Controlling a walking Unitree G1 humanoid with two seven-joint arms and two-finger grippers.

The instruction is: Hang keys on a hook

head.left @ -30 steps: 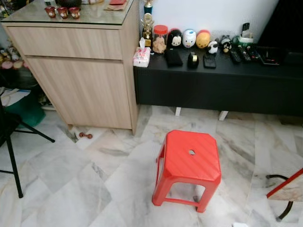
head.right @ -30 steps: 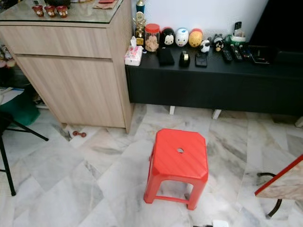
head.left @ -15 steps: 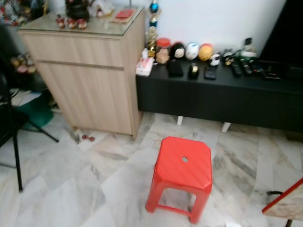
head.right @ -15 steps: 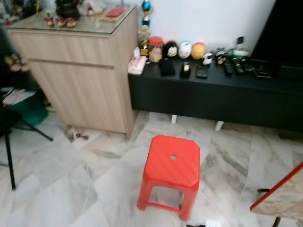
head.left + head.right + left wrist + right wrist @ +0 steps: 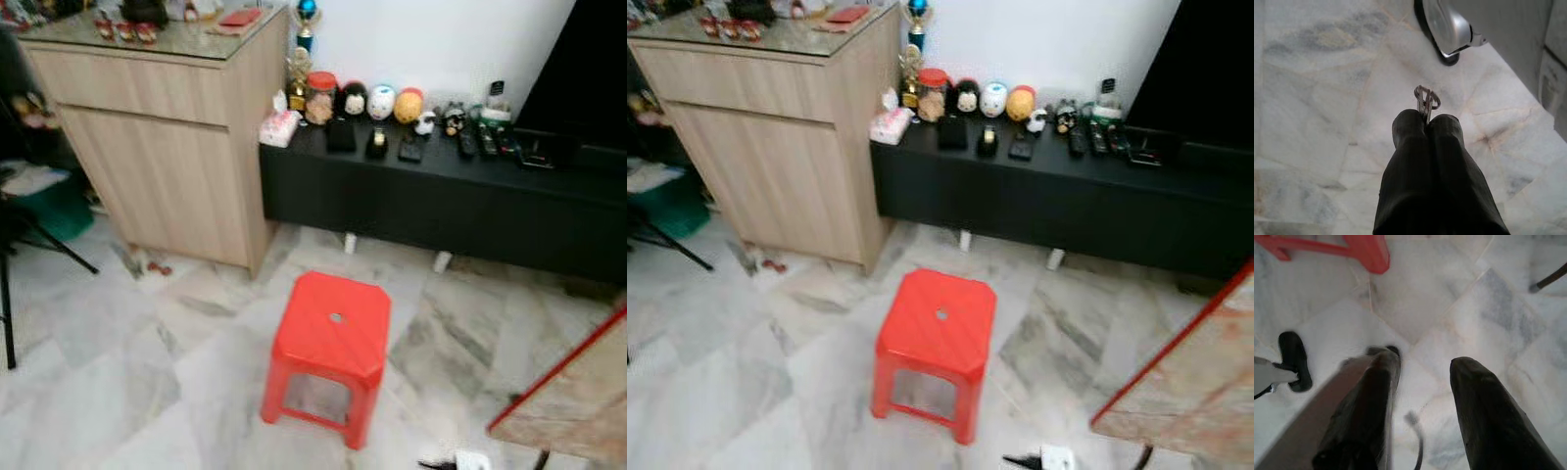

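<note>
Head views: panning rightward since a second ago, red stool sliding to lower centre, wooden cabinet edging off upper left, black console crossing the upper frame. No hook appearing yet, so likely searching while walking.

Left wrist: left gripper clamping together on keys, centre frame, above marble floor.

Right wrist: right gripper hanging with fingers apart, holding nothing.
</note>
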